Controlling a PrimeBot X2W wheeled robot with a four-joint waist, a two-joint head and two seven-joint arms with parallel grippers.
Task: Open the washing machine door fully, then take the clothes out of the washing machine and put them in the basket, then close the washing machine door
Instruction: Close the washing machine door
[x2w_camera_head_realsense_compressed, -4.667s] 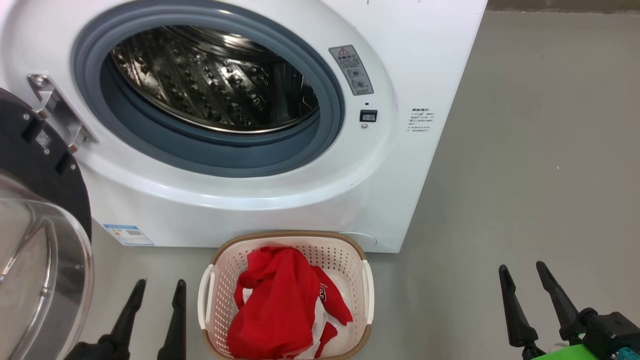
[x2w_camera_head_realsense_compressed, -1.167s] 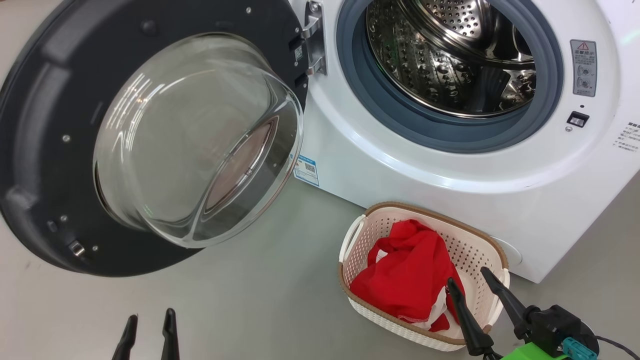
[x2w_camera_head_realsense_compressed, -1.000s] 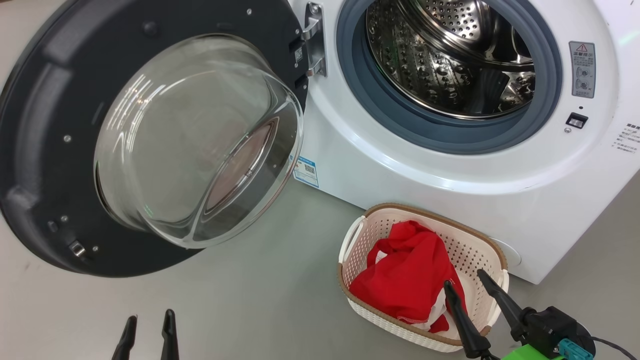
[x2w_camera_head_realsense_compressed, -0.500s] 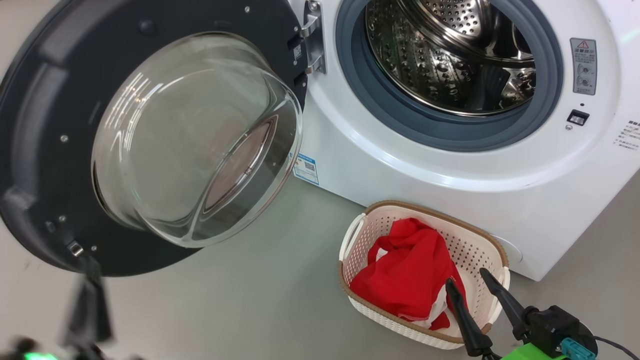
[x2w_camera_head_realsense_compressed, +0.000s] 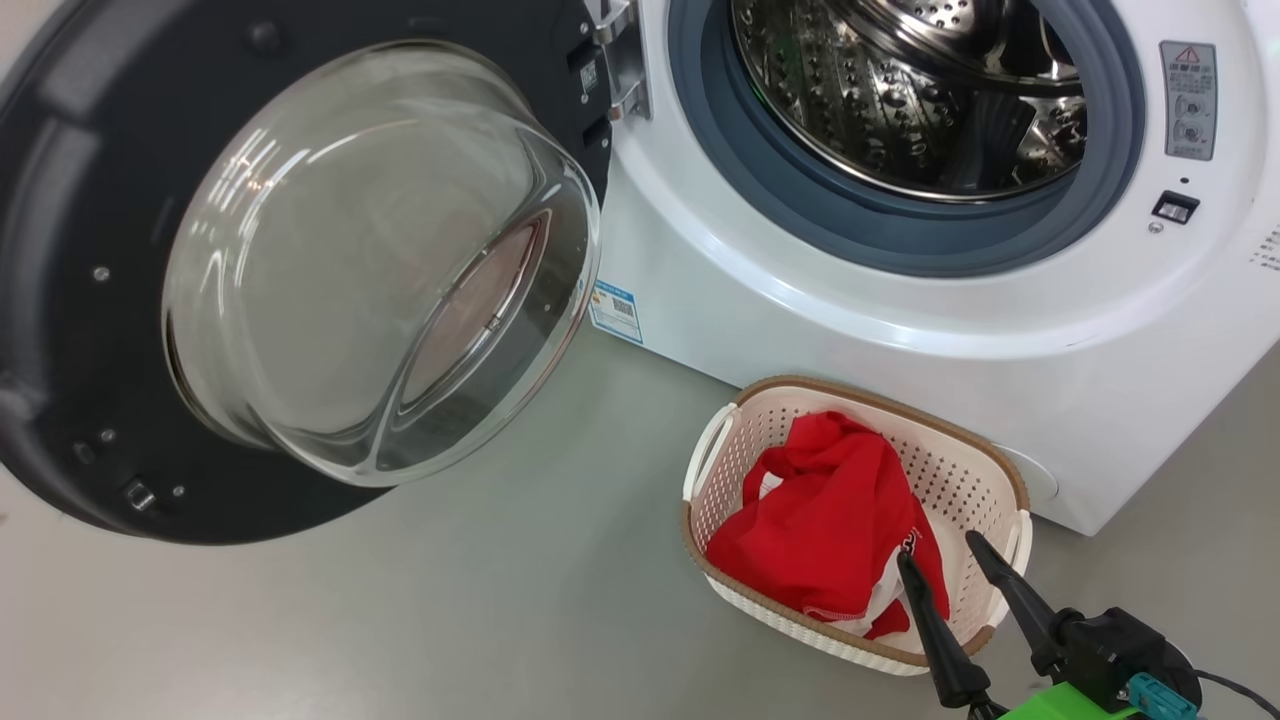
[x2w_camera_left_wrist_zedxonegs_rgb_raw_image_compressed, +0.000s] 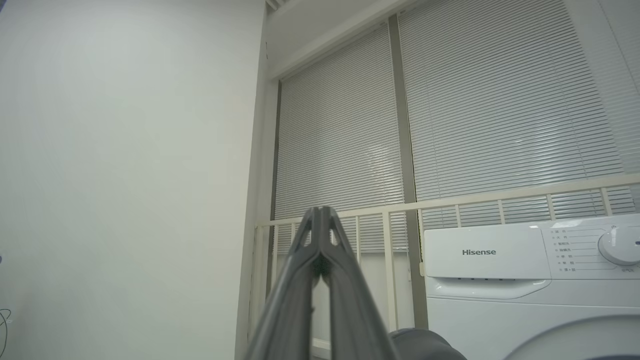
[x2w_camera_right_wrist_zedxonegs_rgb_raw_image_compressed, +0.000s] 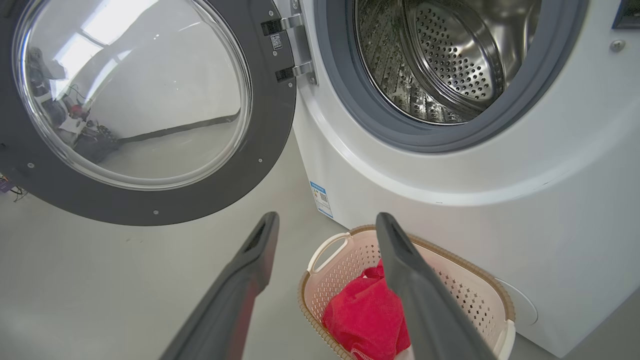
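Note:
The washing machine door (x2w_camera_head_realsense_compressed: 290, 270) (x2w_camera_right_wrist_zedxonegs_rgb_raw_image_compressed: 135, 110) hangs wide open to the left of the white washing machine (x2w_camera_head_realsense_compressed: 900, 310) (x2w_camera_right_wrist_zedxonegs_rgb_raw_image_compressed: 500, 175); its steel drum (x2w_camera_head_realsense_compressed: 900, 90) looks bare. The red and white clothes (x2w_camera_head_realsense_compressed: 820, 540) (x2w_camera_right_wrist_zedxonegs_rgb_raw_image_compressed: 365, 320) lie in the cream basket (x2w_camera_head_realsense_compressed: 960, 480) (x2w_camera_right_wrist_zedxonegs_rgb_raw_image_compressed: 465, 295) on the floor before the machine. My right gripper (x2w_camera_head_realsense_compressed: 940, 550) (x2w_camera_right_wrist_zedxonegs_rgb_raw_image_compressed: 325, 220) hovers open by the basket's near right corner. My left gripper (x2w_camera_left_wrist_zedxonegs_rgb_raw_image_compressed: 320, 212) is shut on nothing and points up past the machine's top panel (x2w_camera_left_wrist_zedxonegs_rgb_raw_image_compressed: 500, 255).
Grey floor (x2w_camera_head_realsense_compressed: 450, 620) spreads between the door and the basket. In the left wrist view a white wall (x2w_camera_left_wrist_zedxonegs_rgb_raw_image_compressed: 125, 175) stands left, and a railing (x2w_camera_left_wrist_zedxonegs_rgb_raw_image_compressed: 450, 205) with window blinds (x2w_camera_left_wrist_zedxonegs_rgb_raw_image_compressed: 475, 110) rises behind the machine.
My left gripper shut, swung up to the left and left the head view. The camera shifted slightly, so the scene sits a little higher. The right gripper stayed open beside the basket.

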